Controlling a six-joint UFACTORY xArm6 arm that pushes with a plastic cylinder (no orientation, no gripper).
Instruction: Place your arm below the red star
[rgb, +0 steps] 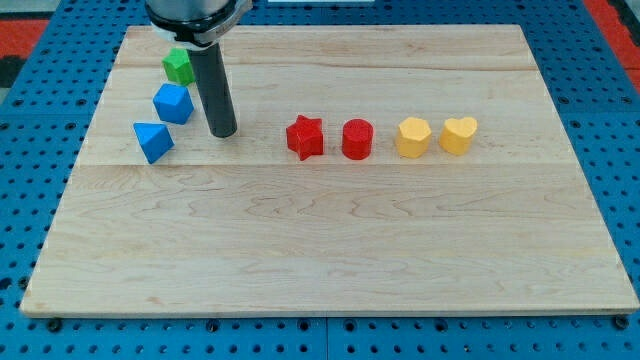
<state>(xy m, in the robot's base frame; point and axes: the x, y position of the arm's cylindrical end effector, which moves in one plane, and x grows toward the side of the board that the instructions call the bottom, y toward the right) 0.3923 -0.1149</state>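
Observation:
The red star (305, 137) lies near the middle of the wooden board (330, 250). My tip (223, 132) stands on the board to the star's left, about level with it and well apart from it. Just to the tip's left are a blue block (173, 103) and a blue triangular block (153, 141). The dark rod rises from the tip to the view's top.
A green block (179, 66) sits at the view's upper left, partly beside the rod. A red cylinder (357, 139) stands right of the star. A yellow hexagon-like block (412, 137) and a yellow heart (459, 134) follow further right.

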